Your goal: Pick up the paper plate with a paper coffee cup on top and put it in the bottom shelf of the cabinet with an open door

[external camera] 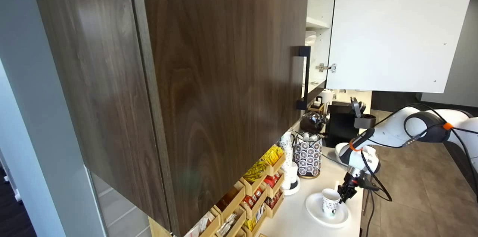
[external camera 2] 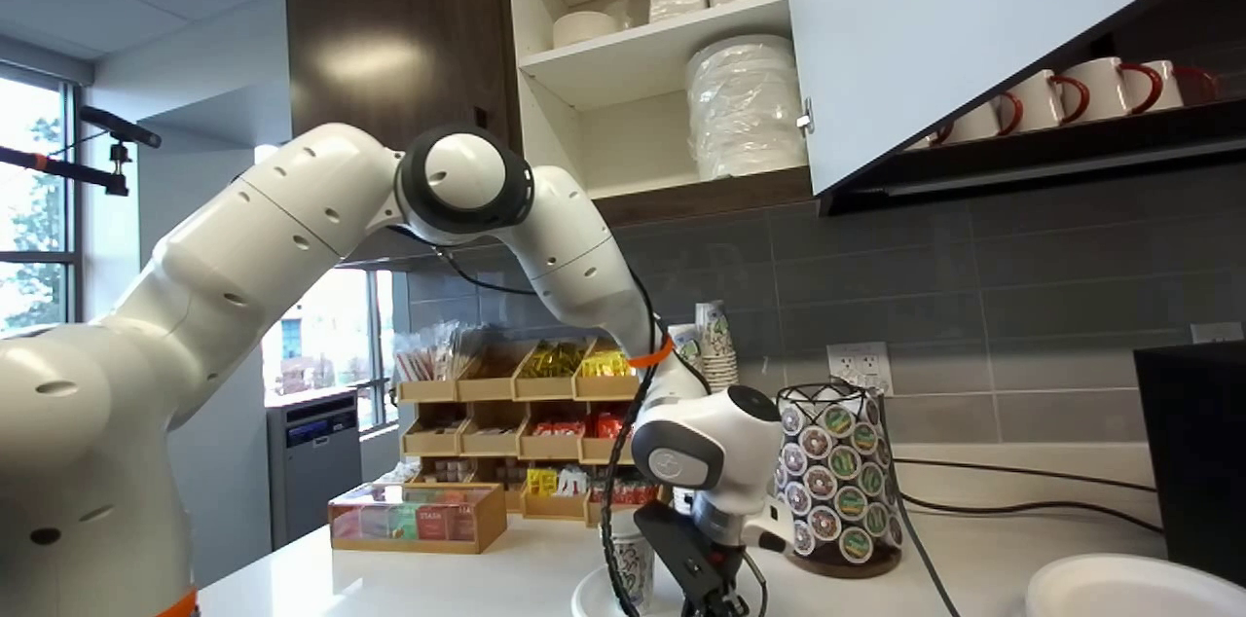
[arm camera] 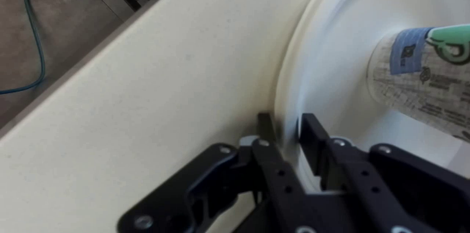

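The white paper plate [external camera: 338, 222] lies on the counter and shows in both exterior views [external camera 2: 590, 599] and the wrist view [arm camera: 337, 67]. The printed white paper cup [external camera: 330, 204] stands upright on it; it also shows in the wrist view [arm camera: 422, 78]. My gripper [arm camera: 284, 126] is nearly closed with the plate's rim filling the gap, one finger inside the rim, one outside. In an exterior view the gripper [external camera: 343, 195] is beside the cup. The cabinet [external camera 2: 638, 145] has its door [external camera 2: 964, 14] open. Its bottom shelf [external camera: 316, 82] is plainly visible in one exterior view, mostly hidden by a closed dark door in the other.
Wrapped white stacks [external camera 2: 748, 106] stand on the right of the bottom shelf. A coffee-pod holder [external camera: 307, 154], cup stacks [external camera: 288, 166] and a wooden organizer [external camera: 248, 199] stand near the plate. A black machine [external camera: 340, 125] is further along. The counter edge [arm camera: 91, 58] drops to the floor.
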Tool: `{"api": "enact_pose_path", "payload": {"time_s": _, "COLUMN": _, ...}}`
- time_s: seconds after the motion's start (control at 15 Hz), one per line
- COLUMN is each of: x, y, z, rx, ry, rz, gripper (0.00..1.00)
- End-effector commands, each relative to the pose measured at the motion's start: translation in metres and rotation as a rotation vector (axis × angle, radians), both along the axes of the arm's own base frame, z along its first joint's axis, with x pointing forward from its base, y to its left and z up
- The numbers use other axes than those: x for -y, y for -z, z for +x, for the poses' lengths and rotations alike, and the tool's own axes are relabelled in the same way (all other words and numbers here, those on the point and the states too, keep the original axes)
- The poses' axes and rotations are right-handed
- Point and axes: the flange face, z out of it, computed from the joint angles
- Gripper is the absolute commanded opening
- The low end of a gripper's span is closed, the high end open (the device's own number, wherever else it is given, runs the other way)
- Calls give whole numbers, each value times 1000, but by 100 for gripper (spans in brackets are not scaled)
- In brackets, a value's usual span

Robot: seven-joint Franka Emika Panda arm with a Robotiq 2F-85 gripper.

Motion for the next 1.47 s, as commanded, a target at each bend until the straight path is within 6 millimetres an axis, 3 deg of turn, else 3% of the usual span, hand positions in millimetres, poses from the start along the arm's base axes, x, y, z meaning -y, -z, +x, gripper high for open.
{"api": "enact_pose_path", "payload": {"time_s": 0.0, "x": 4, "y": 8, "z": 2, "rx": -4, "ry": 6, "rz": -15, "gripper": 13}}
{"api": "enact_pose_path", "payload": {"time_s": 0.33, "x": 6, "y": 8, "z": 4, "rx": 2, "ry": 8, "rz": -13, "gripper": 7}}
{"api": "enact_pose_path", "payload": {"time_s": 0.4, "x": 7, "y": 8, "z": 4, "rx": 3, "ry": 11, "rz": -6, "gripper": 0}}
{"api": "enact_pose_path", "payload": {"time_s": 1.4, "x": 18, "y": 1, "z": 3, "rx": 13, "ry": 24, "rz": 209, "gripper": 1}}
